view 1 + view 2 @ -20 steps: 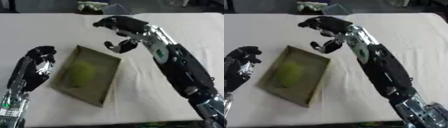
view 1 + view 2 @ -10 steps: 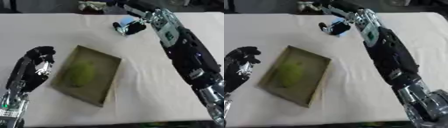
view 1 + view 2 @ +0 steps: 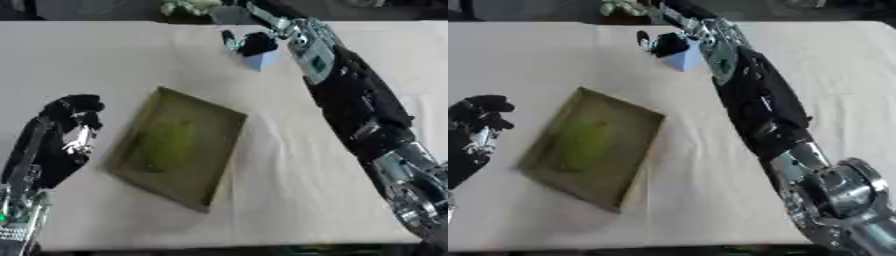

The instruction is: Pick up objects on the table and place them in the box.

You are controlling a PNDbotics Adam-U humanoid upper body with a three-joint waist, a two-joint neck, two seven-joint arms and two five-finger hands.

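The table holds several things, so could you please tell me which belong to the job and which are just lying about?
Part of the job:
- box, olive, open
- green object lying inside it
- light blue object at the far edge
- right hand, open, reaching for the blue object
- left hand, idle beside the box

Just lying about:
- pale greenish thing beyond the table's far edge
- table
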